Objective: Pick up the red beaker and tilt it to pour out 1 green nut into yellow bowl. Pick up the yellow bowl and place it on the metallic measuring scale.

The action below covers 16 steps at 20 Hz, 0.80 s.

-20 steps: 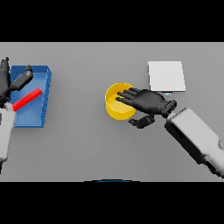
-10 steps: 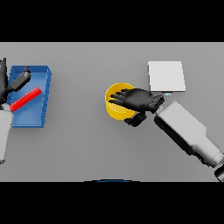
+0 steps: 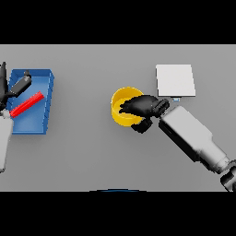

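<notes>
Grey, matte and uniform, the worktop [image 3: 92,156] fills the frame between the black bands.

Yellow bowl [image 3: 120,107]: round, smooth-walled, just right of frame centre. Its right rim is covered by the right robot hand [image 3: 144,107]. The dark fingers reach over the rim from the right and the thumb curls against the outer wall below, so the hand is closing on the bowl. Bowl contents cannot be made out. The white and grey forearm runs from this hand toward the lower right of the frame.

Scale [image 3: 175,80]: flat, pale, square plate with a metallic look, at upper right. It lies near the bowl but apart from it, with bare worktop between. The right wrist sits just below its lower edge.

Blue tray [image 3: 44,110]: rectangular, low-walled, at the left of the frame. The red beaker [image 3: 26,104] lies in it as a slim cylinder, tilted on a diagonal from lower left to upper right.

Left robot hand [image 3: 14,87]: dark, at the far left edge, over the upper left part of the tray. Its fingers extend above the beaker; whether they grip anything cannot be told.
</notes>
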Tool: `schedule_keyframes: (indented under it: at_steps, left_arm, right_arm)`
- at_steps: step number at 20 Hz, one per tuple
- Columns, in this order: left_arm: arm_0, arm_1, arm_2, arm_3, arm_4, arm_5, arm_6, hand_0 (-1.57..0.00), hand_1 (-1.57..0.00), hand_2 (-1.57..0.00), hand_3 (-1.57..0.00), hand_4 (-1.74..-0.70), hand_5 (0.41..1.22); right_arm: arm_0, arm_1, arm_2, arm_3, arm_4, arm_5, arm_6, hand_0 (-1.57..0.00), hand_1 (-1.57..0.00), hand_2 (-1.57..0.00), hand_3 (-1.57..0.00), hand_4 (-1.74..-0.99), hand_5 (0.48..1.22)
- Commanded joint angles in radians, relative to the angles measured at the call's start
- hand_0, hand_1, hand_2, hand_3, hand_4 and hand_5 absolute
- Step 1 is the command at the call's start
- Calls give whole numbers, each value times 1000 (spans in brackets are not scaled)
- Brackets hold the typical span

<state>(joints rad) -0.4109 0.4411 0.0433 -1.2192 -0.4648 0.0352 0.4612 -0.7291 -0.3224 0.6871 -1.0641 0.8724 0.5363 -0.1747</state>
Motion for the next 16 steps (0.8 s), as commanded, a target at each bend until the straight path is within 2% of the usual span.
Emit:
schedule_keyframes:
  at_steps: [1, 3, 4, 6, 8, 10, 13, 16]
  left_arm:
    - [-3, 6, -1, 5, -4, -1, -8, 1, 1, 1, 1, -752, 701]
    - [-9, 5, 0, 14, -5, 2, -5, 1, 1, 1, 1, -755, 703]
    - [-1, -1, -3, 18, -6, 5, -10, 1, 1, 1, 1, -755, 704]
    - [-12, 1, -6, 13, -10, 2, -6, 1, 1, 1, 1, -756, 701]
    - [-15, 3, -7, 13, -14, 2, 0, 1, 1, 1, 1, -751, 698]
    - [-11, 9, -7, 17, -14, 0, -14, 1, 1, 1, 1, -747, 692]
    - [-10, 6, -13, 13, -17, -2, -10, 1, 1, 1, 1, -735, 689]
    - [-10, 8, -10, 17, -17, 3, -24, 1, 1, 1, 1, -732, 685]
  right_arm:
    - [4, 5, 2, -4, 0, 7, 12, -161, -135, -147, -182, -1321, 839]
    - [5, 0, 7, -16, 1, 4, 1, -669, -652, -614, -309, -1394, 976]
    - [9, 1, 7, -10, -6, 5, -13, -849, -836, -806, -399, -1463, 1025]
    - [6, -6, 11, -14, -18, 25, -21, -1109, -1100, -1081, -706, -1557, 1096]
    - [0, -13, 13, -17, -25, 44, -23, -1275, -1270, -1176, -1007, -1623, 1141]
    - [-2, -12, 13, -13, -35, 40, -22, -1382, -1378, -1234, -1210, -1666, 1170]
    - [6, -29, 14, -24, -43, 22, -34, -1474, -1472, -1281, -1365, -1702, 1195]
    - [3, -29, 9, -41, -57, 20, -25, -1521, -1520, -1298, -1396, -1721, 1208]
